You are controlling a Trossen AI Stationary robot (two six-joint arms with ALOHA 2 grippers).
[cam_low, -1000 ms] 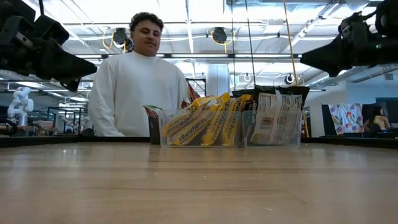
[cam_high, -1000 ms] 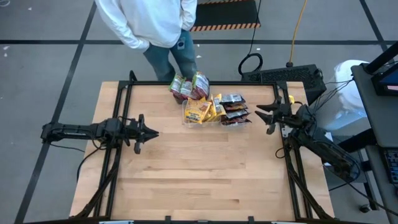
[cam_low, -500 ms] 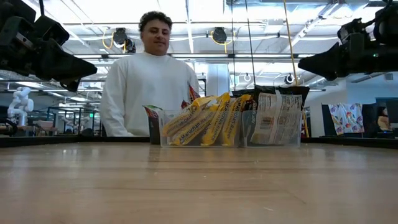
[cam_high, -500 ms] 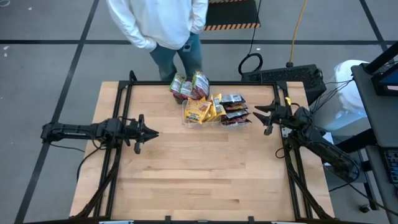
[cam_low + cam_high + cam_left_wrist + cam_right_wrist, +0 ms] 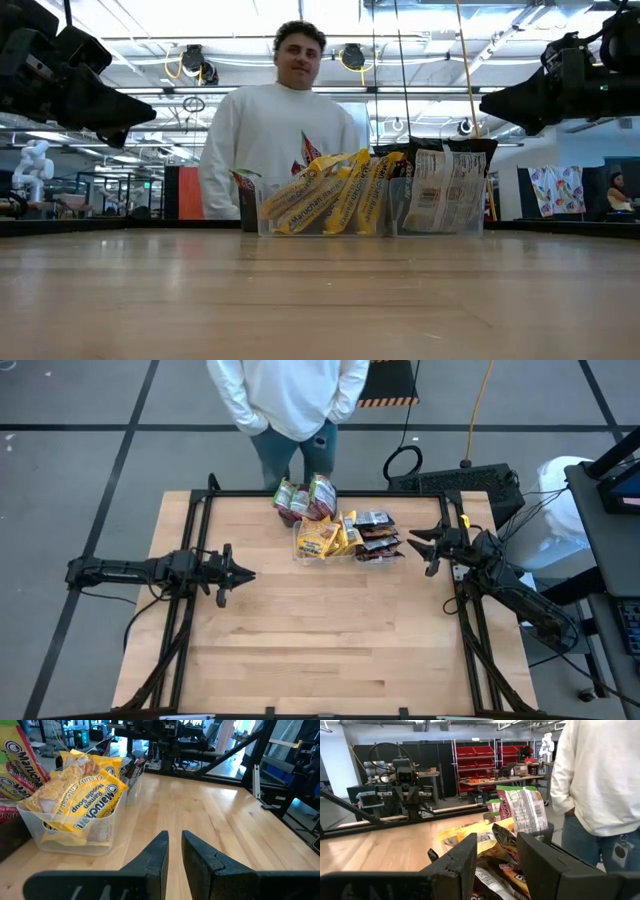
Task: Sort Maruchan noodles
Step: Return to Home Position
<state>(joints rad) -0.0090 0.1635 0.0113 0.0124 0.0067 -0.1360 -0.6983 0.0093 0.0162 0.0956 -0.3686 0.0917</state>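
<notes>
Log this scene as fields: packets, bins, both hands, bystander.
yellow packets: standing in left clear tub
dark packets: in right clear tub
green-edged packets: in dark box behind the tubs
left hand: over table, left side; empty, narrow gap between fingers
right hand: near table's right edge; open, empty
person: standing beyond far edge

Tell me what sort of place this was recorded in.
Likely a robotics lab or workshop: shelving with red storage bins, a white humanoid-looking robot in the background, and a framed wooden workbench.
</notes>
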